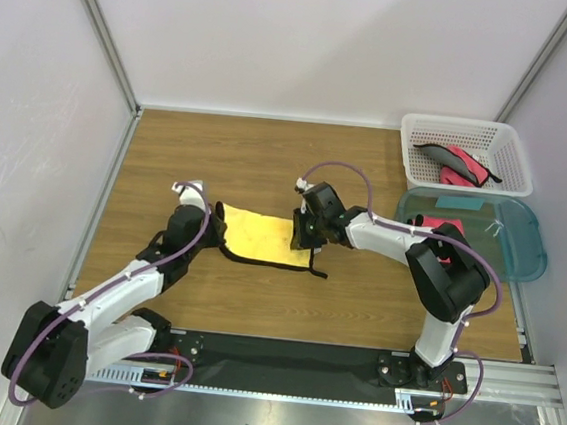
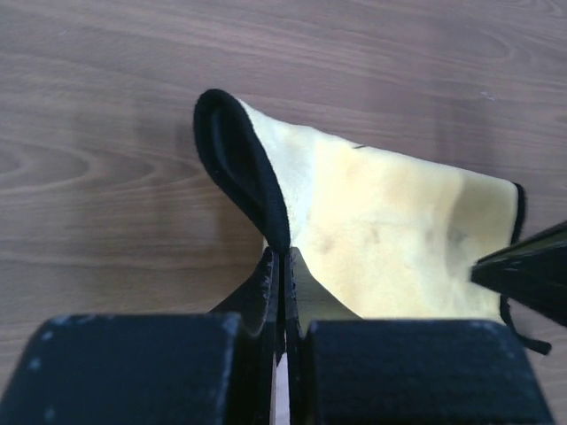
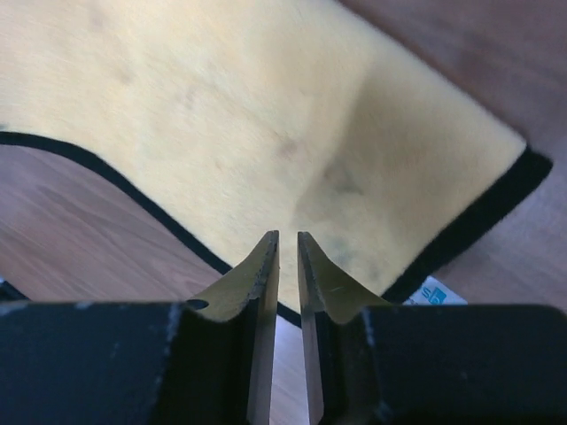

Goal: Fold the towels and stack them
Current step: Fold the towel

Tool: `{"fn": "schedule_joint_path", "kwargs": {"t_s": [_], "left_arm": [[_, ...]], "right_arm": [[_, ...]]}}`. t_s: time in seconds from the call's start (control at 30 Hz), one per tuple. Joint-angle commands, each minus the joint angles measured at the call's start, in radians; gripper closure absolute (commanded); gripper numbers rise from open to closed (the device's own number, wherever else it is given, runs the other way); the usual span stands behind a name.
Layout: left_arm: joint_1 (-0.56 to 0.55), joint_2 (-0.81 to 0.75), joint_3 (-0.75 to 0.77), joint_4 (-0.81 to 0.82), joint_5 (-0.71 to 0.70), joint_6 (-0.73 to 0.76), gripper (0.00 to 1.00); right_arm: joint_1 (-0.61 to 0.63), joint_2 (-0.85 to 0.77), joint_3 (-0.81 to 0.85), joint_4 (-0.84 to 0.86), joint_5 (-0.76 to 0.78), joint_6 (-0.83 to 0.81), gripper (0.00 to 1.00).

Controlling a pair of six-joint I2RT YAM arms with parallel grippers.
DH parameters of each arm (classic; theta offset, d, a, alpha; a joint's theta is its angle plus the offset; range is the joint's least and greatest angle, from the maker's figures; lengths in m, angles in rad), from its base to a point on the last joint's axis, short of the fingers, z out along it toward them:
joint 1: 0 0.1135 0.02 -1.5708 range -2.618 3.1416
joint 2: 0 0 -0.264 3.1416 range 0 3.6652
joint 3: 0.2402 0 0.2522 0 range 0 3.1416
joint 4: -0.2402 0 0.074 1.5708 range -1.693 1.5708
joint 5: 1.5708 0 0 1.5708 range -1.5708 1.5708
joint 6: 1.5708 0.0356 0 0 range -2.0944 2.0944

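One end of the yellow towel (image 1: 261,233) is pinched: left claw (image 2: 282,261) clamped shut, right claw (image 3: 283,243) narrow, seemingly empty.

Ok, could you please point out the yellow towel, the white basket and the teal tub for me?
yellow towel (image 1: 261,236): top view, middle of its yellow face.
white basket (image 1: 457,132): top view, lattice of its back wall.
teal tub (image 1: 518,241): top view, bare floor near its right rim.
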Motion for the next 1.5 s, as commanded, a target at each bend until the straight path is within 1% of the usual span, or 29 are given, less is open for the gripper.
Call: {"fn": "schedule_joint_path", "kwargs": {"t_s": [0.0, 0.13, 0.2, 0.33, 0.53, 0.67, 0.8, 0.93, 1.07, 1.17, 1.47], "left_arm": [[-0.071, -0.036, 0.081, -0.031, -0.059, 0.052, 1.00], [-0.172, -0.042, 0.108, -0.045, -0.074, 0.051, 1.00], [-0.205, -0.028, 0.121, -0.036, -0.082, 0.048, 1.00], [-0.285, 0.038, 0.147, -0.014, -0.085, 0.039, 1.00], [-0.349, 0.151, 0.202, 0.013, -0.090, 0.032, 1.00], [-0.360, 0.214, 0.234, 0.013, -0.088, 0.038, 1.00], [-0.361, 0.266, 0.268, 0.015, -0.065, 0.043, 1.00], [-0.366, 0.304, 0.289, 0.023, -0.048, 0.043, 1.00], [-0.369, 0.332, 0.323, 0.013, -0.044, 0.052, 1.00], [-0.374, 0.349, 0.342, 0.007, -0.037, 0.057, 1.00], [-0.409, 0.409, 0.386, 0.004, -0.016, 0.062, 1.00]], "right_arm": [[0.011, 0.010, -0.042, 0.009, -0.005, 0.031, 0.80], [0.020, 0.031, -0.058, 0.051, 0.001, 0.053, 0.81], [0.022, 0.037, -0.062, 0.071, -0.005, 0.062, 0.81], [0.031, 0.066, -0.065, 0.122, -0.008, 0.074, 0.82], [0.045, 0.106, -0.033, 0.167, -0.029, 0.079, 0.83], [0.033, 0.061, -0.027, 0.127, 0.010, 0.058, 0.83], [-0.018, -0.068, -0.038, 0.070, 0.021, 0.024, 0.83], [-0.063, -0.147, -0.062, 0.046, 0.035, -0.002, 0.83], [-0.089, -0.142, -0.087, 0.036, 0.049, -0.013, 0.83], [-0.102, -0.121, -0.113, 0.059, 0.026, -0.008, 0.84], [-0.101, -0.049, -0.124, 0.119, -0.017, 0.001, 0.84]]}}
